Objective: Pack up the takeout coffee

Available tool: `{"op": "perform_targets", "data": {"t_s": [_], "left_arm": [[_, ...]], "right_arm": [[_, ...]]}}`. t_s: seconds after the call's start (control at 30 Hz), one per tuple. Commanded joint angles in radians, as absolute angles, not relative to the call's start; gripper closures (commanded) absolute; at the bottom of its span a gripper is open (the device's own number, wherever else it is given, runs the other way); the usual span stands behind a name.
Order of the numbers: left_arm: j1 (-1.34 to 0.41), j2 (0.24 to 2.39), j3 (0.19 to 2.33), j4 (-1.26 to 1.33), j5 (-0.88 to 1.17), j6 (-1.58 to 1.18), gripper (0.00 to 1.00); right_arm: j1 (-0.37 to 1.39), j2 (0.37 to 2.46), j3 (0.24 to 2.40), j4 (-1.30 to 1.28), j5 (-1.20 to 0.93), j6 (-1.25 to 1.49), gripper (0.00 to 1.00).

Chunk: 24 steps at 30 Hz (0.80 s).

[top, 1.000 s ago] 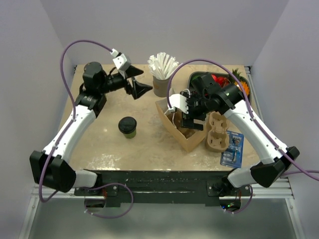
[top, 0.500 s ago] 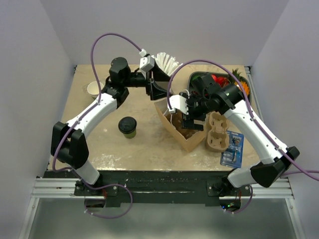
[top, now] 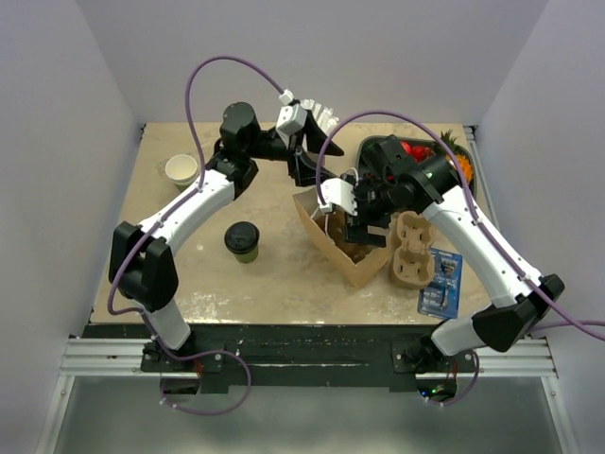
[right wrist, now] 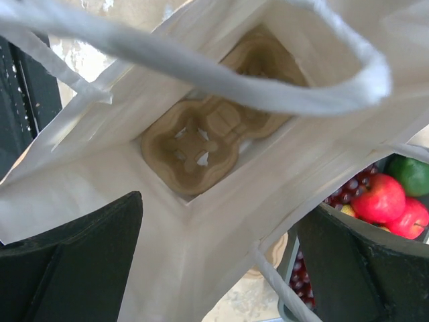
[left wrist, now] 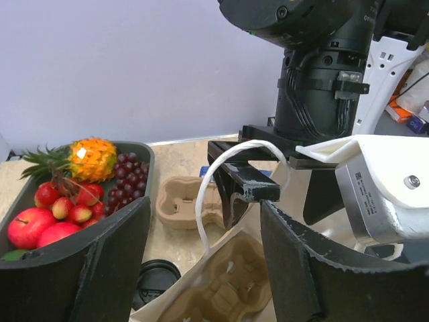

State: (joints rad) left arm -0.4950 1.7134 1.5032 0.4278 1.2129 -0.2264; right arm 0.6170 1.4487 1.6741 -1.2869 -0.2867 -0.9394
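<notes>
Takeout coffee (top: 243, 240) stands lidded and unheld on the table (top: 284, 284) left of centre, left gripper (top: 308, 172) spread empty at upper centre, right gripper (top: 364, 232) spread wide over the paper bag's (top: 362, 270) open mouth.

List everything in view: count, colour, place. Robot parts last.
takeout coffee: 1, green, black lid, table centre-left
paper cup: 1, cream, far left
paper bag: 1, brown, centre, open
carrier in bag: 1, tan, bag's bottom
second carrier: 1, tan, right of bag
fruit tray: 1, black, far right
straws: several, white, far centre
packet: 1, blue, near right
left gripper: 1, black, jaws open, by bag's far edge
right gripper: 1, black, jaws open, over bag
</notes>
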Motion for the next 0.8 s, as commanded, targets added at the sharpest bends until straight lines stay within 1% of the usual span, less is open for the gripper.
{"op": "perform_targets", "data": {"t_s": [0.0, 0.03, 0.17, 0.23, 0.33, 0.37, 0.4, 0.43, 0.47, 0.5, 0.7, 0.77], "left_arm": [[-0.525, 1.744, 1.551, 0.511, 1.244, -0.242, 0.32], [-0.528, 1.743, 1.545, 0.512, 1.249, -0.247, 0.33], [-0.532, 1.743, 1.535, 0.518, 1.272, -0.265, 0.46], [-0.535, 1.743, 1.529, 0.544, 1.287, -0.294, 0.49], [-0.538, 1.75, 1.525, 0.586, 1.308, -0.34, 0.6], [-0.538, 1.753, 1.523, 0.594, 1.307, -0.353, 0.82], [-0.538, 1.752, 1.51, 0.619, 1.301, -0.363, 0.87], [-0.538, 1.749, 1.5, 0.632, 1.298, -0.377, 0.94], [-0.538, 1.743, 1.497, 0.637, 1.293, -0.379, 0.97], [-0.537, 1.74, 1.494, 0.638, 1.286, -0.38, 1.0], [-0.509, 1.703, 1.48, 0.647, 1.244, -0.406, 1.0], [-0.492, 1.671, 1.456, 0.641, 1.236, -0.408, 1.0]], "right_arm": [[0.62, 1.45, 1.72, -1.293, -0.33, -0.948, 0.04], [0.62, 1.45, 1.72, -1.293, -0.328, -0.946, 0.05], [0.62, 1.451, 1.717, -1.29, -0.325, -0.939, 0.05], [0.62, 1.453, 1.713, -1.282, -0.327, -0.937, 0.05], [0.62, 1.457, 1.713, -1.278, -0.331, -0.933, 0.05], [0.62, 1.457, 1.715, -1.278, -0.331, -0.933, 0.05], [0.62, 1.46, 1.715, -1.278, -0.33, -0.93, 0.05], [0.621, 1.46, 1.718, -1.279, -0.328, -0.93, 0.05], [0.62, 1.46, 1.715, -1.279, -0.325, -0.93, 0.05], [0.62, 1.457, 1.712, -1.282, -0.324, -0.93, 0.05], [0.62, 1.447, 1.68, -1.299, -0.281, -0.933, 0.04], [0.618, 1.427, 1.661, -1.287, -0.227, -0.925, 0.03]]}}
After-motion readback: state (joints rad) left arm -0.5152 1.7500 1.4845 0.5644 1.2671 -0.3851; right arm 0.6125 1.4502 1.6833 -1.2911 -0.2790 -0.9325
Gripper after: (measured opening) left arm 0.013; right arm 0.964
